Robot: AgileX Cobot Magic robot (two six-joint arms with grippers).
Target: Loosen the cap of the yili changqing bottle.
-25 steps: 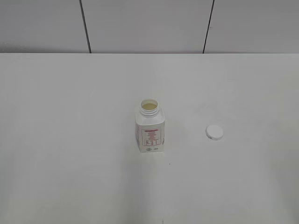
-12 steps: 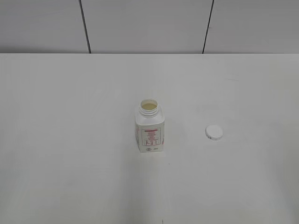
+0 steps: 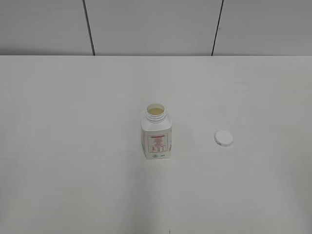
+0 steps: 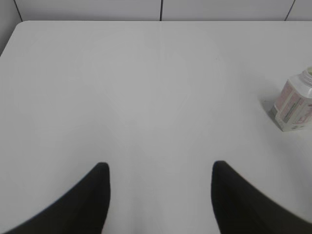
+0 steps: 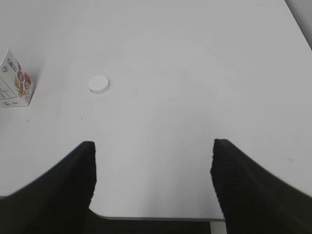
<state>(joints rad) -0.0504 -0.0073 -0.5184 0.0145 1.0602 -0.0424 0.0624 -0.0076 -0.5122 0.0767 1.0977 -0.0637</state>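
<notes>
From across the room, the yili changqing bottle (image 3: 156, 132) stands upright mid-worktop (image 3: 73, 146), its neck open and pale liquid showing inside. The cap (image 3: 223, 138) lies flat on the worktop well apart to the bottle's right. Neither arm shows here.

On the left wrist camera, the left gripper (image 4: 158, 195) hangs with its fingers spread wide, holding nothing; the bottle sits far off at the right edge.

On the right wrist camera, the right gripper (image 5: 153, 180) is likewise spread and empty, back near the worktop's front edge, with the cap ahead to its left.

I'd judge the loosening finished, cap fully off; nothing more seems called for but staying clear.
</notes>
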